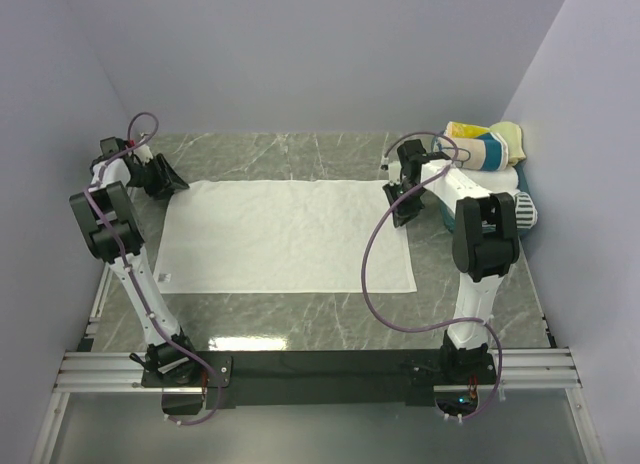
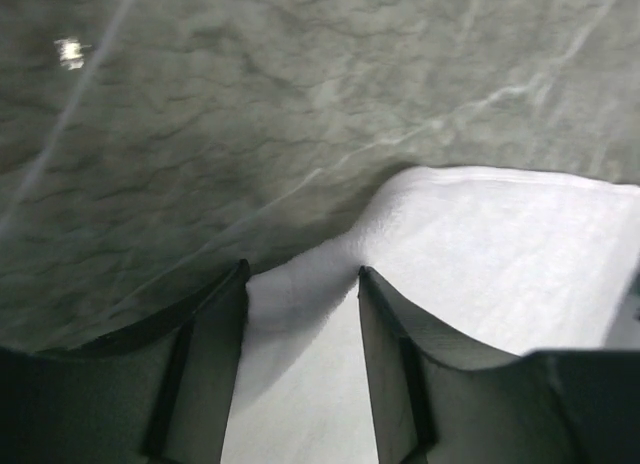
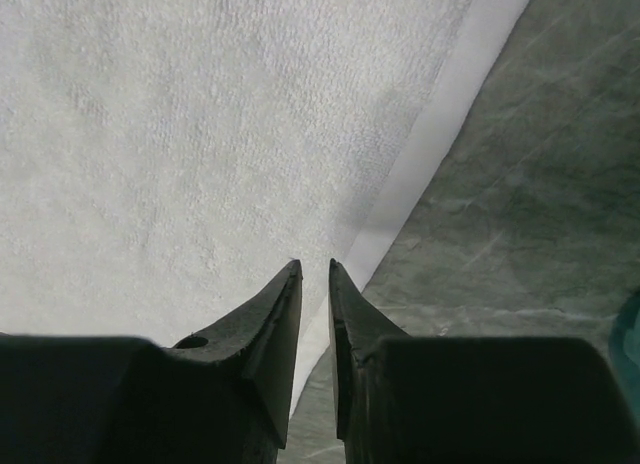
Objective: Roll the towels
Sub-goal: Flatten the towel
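Observation:
A large white towel (image 1: 285,234) lies spread flat in the middle of the marble table (image 1: 300,319). My left gripper (image 1: 168,179) is at its far left corner. In the left wrist view the left gripper (image 2: 302,269) is open, and the towel's corner (image 2: 480,244) humps up between the two fingers. My right gripper (image 1: 400,202) is low over the far right corner. In the right wrist view the right gripper (image 3: 314,264) has its jaws a narrow gap apart over the towel's hem (image 3: 440,134), pinching nothing.
Against the right wall lie a rolled yellow-teal-white striped towel (image 1: 487,144) and a rolled white one with dark print (image 1: 522,210). Something teal (image 1: 447,214) shows beside the right arm. Walls close in on the left, back and right.

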You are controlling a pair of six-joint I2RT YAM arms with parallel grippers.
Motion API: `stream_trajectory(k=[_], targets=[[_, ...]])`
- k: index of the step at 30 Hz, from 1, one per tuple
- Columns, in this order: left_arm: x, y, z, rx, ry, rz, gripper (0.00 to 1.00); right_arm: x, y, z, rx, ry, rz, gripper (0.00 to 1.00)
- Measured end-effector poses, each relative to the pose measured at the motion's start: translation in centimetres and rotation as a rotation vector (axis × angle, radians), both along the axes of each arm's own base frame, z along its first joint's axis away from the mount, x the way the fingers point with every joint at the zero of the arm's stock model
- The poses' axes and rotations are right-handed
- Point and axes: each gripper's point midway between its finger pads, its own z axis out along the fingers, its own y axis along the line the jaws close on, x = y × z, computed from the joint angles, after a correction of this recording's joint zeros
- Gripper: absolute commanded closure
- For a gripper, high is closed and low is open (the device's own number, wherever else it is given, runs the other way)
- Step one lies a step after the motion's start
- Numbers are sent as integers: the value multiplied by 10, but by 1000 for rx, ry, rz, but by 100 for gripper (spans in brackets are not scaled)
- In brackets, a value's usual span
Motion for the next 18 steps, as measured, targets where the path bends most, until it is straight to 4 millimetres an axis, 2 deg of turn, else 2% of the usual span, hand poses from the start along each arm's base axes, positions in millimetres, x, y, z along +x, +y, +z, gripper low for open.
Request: stream_trajectory(k=[6, 11, 14, 16, 18], targets=[[6, -18, 6, -114, -60, -31, 71, -15, -3, -13, -11, 47, 3, 77], [10, -20, 10, -108, -108, -43, 73, -23, -5, -19, -15, 71, 5, 77], [14, -11, 15, -33, -139, -35, 77, -22, -5, -19, -15, 70, 6, 78], [16, -1, 19, 60, -160, -25, 74, -22, -5, -19, -17, 69, 7, 79], [16, 8, 23, 154, -180, -24, 65, -22, -5, -19, -19, 69, 7, 80]])
